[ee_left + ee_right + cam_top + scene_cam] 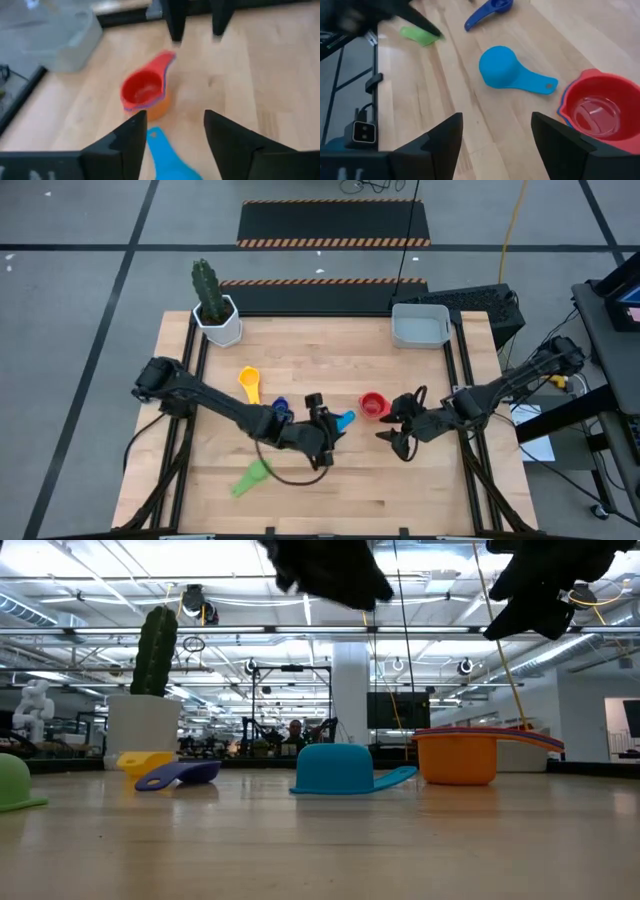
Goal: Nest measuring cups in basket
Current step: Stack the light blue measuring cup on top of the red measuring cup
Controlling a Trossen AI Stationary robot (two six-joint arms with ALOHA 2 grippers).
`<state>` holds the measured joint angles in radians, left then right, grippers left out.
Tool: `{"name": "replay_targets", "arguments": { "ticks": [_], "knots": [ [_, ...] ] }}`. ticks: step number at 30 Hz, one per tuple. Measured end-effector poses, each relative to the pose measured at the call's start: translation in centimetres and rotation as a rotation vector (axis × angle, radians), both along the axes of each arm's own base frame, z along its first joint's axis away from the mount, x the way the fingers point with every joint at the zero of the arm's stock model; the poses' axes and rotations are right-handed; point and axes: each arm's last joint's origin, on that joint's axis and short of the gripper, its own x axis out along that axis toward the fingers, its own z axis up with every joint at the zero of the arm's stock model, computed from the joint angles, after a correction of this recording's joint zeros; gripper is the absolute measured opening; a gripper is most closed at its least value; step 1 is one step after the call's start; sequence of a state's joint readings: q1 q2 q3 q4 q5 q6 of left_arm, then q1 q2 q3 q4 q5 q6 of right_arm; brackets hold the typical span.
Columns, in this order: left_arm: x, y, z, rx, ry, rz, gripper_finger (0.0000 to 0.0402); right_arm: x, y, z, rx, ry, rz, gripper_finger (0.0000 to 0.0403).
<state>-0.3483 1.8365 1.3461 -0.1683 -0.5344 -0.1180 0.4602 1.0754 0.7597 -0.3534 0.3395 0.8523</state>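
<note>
A red cup (373, 405) sits nested in an orange cup (458, 758), with a blue rim showing between them, at mid-table. A light blue cup (343, 420) lies mouth down just left of the stack. The yellow (249, 383), dark blue (280, 408) and green (252, 477) cups lie farther left. The grey basket (420, 326) stands at the far right. My left gripper (326, 430) is open and hovers above the light blue cup's handle (161, 152). My right gripper (393, 423) is open and hovers right of the stack (597, 112).
A white hexagonal pot with a cactus (215, 310) stands at the far left corner. Bare wood lies along the near edge and between the stack and the basket. The two grippers face each other closely across the stack.
</note>
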Motion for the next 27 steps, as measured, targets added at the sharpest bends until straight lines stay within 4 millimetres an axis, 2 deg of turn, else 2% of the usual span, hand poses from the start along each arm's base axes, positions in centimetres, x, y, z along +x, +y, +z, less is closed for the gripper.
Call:
{"name": "replay_targets", "arguments": {
  "ticks": [5, 8, 13, 17, 22, 27],
  "knots": [
    [1.8, 1.2, -3.2, -0.001, 0.042, 0.026, 0.0234, -0.4, -0.2, 0.7, -0.012, -0.033, 0.022, 0.0208],
    [2.4, 2.8, -4.9, -0.011, 0.087, 0.090, 0.0238, -0.8, -0.2, 1.0, -0.022, -0.045, 0.039, 0.0201],
    [3.2, 5.8, -6.9, -0.048, 0.131, 0.222, 0.0225, -1.2, -0.1, 1.1, -0.041, -0.046, 0.040, 0.0196],
    [3.7, 7.6, -8.5, -0.080, 0.180, 0.235, 0.0203, -1.3, 0.2, 1.1, -0.039, -0.048, 0.053, 0.0196],
    [4.0, 8.1, -10.5, -0.172, 0.258, 0.160, 0.0177, -1.3, 0.4, 1.1, -0.036, -0.051, 0.060, 0.0196],
    [3.9, 7.6, -10.6, -0.226, 0.296, 0.053, 0.0164, -1.3, 0.4, 1.1, -0.036, -0.053, 0.059, 0.0196]
  ]
}}
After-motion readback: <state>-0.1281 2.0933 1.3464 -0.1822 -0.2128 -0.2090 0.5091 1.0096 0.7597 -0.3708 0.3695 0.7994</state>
